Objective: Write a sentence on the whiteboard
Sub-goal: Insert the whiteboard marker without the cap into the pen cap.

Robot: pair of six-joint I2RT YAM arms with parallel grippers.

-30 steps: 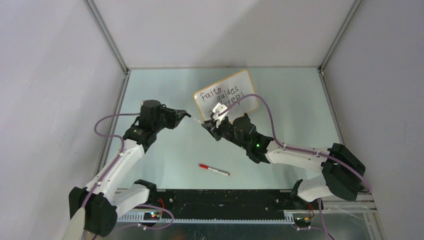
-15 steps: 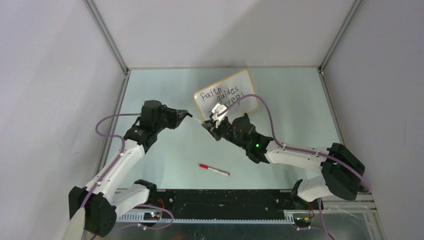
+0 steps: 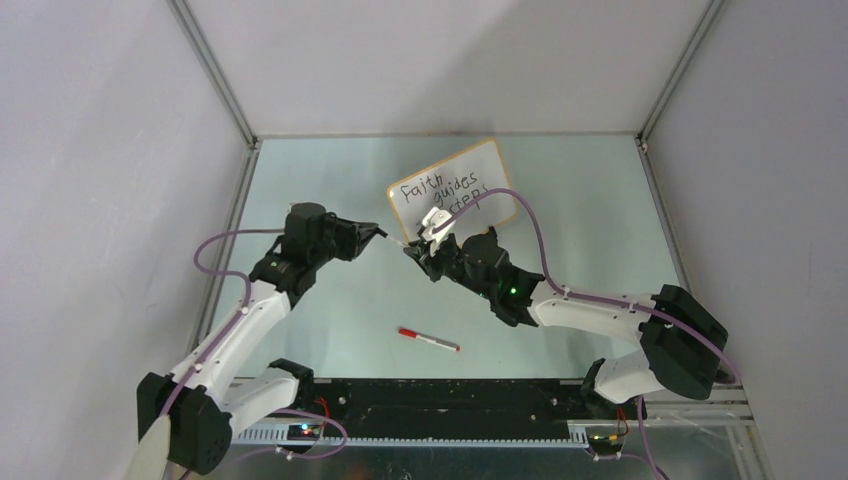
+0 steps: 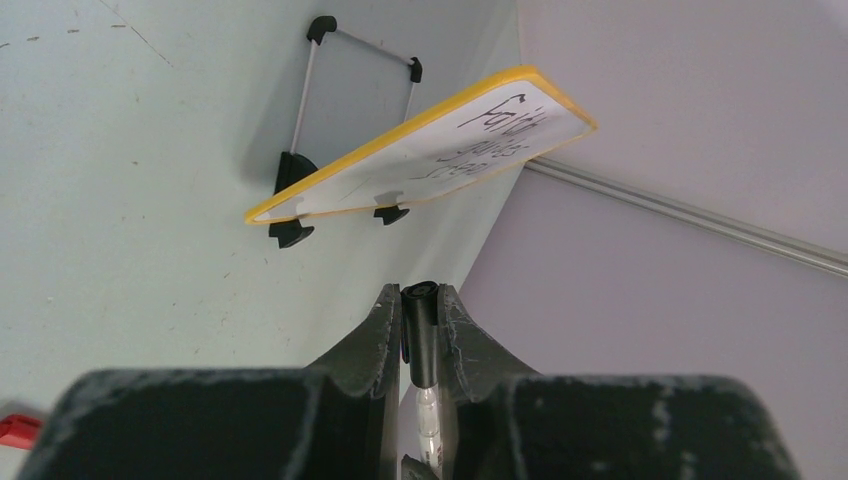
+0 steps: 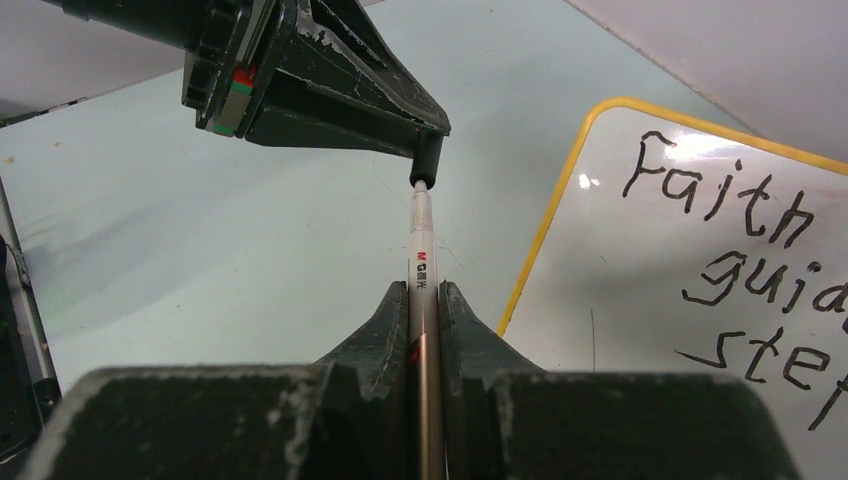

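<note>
1. The whiteboard (image 3: 482, 160): stands on the pale table (image 3: 320, 190); leans back on two black clip feet (image 4: 290, 232) and a thin wire stand (image 4: 312, 90); shows an orange-yellow frame and a glossy white face.
2. The sentence (image 3: 440, 193): fills the whiteboard's face in three staggered black lines; reads "Faith guides steps"; runs off the right wrist view's edge after "guid" and "step".
3. Left gripper (image 3: 378, 233): hangs above the table, near the whiteboard's near-left corner and to the left of it; pinches narrow on a short black cap (image 4: 418, 318), one finger on each side.
4. Right gripper (image 3: 412, 250): sits just in front of the whiteboard's near edge; clamps tight on a slim white marker (image 5: 421, 255), jaws pressed against the barrel on both sides; aims the marker's tip away from the whiteboard, at the cap.
5. Marker and cap: line up end to end between the two grippers, just off the whiteboard's near-left corner; meet at the cap's mouth; cannot tell how far in the tip sits.
6. Red-capped pen (image 3: 428, 340): lies flat on the table, well apart from the whiteboard, on the arm-base side; touches neither gripper.
</note>
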